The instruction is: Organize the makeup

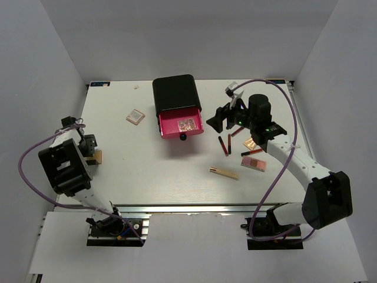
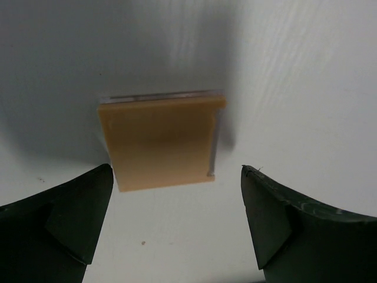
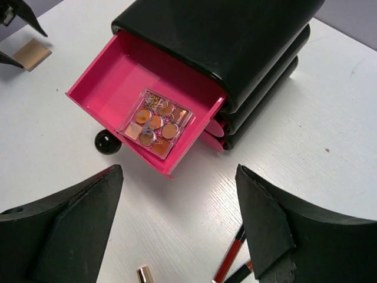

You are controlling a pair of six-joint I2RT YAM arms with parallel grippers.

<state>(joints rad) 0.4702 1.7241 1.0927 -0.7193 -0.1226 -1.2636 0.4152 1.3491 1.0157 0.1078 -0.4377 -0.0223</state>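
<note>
gold stick (image 3: pixel 144 275) cropped at bottom edge, lip sticks (image 3: pixel 230 259) likewise

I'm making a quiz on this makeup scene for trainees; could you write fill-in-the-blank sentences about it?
1. The black box's open drawer is coloured ___.
2. That drawer holds exactly ___ palette.
3. The left claw is over a tan compact, its jaws ___.
4. The gold stick lies on the ___.
Missing: pink; one; open; table.
</note>
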